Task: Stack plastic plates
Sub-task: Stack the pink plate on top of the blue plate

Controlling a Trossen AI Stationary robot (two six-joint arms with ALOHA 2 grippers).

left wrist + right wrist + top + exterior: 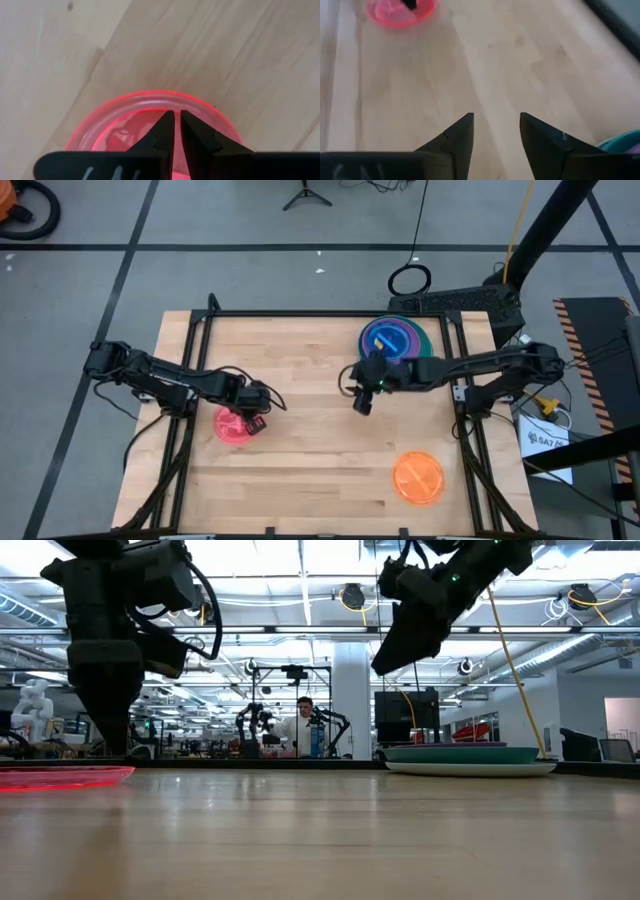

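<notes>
A stack of round plastic plates [398, 340] is seen at the far right part of the light wooden table [310, 470]. A dark green plate is at the bottom, w/ a light blue and a purple plate above and a small cyan dish on top; the exact count can't be told from above. In the low view the stack [468, 757] reads as a few nested rims lying flat.

Two plates are left out. A small translucent pink-red round plastic plate [236, 425] lies on the left half of the table; whether it is one plate or two nested can't be told. A small orange round plastic plate [418, 477] lies near the front right, well apart from the stack.

The left gripper [255, 421] is down over the pink-red plate, approx. at its rim nearest the stack. In the left wrist view its fingers [165, 131] are almost pressed together, w/ only a thin slit between, over the plate's inside [107, 125]. A pinch on the rim is likely but isn't shown clearly.

The right gripper [361, 402] hangs above bare table just in front of the stack, fingers [457, 136] spread, nothing held.

Judged from this: most of the stacking is done; the pink-red and orange plates are left to be carried over.
</notes>
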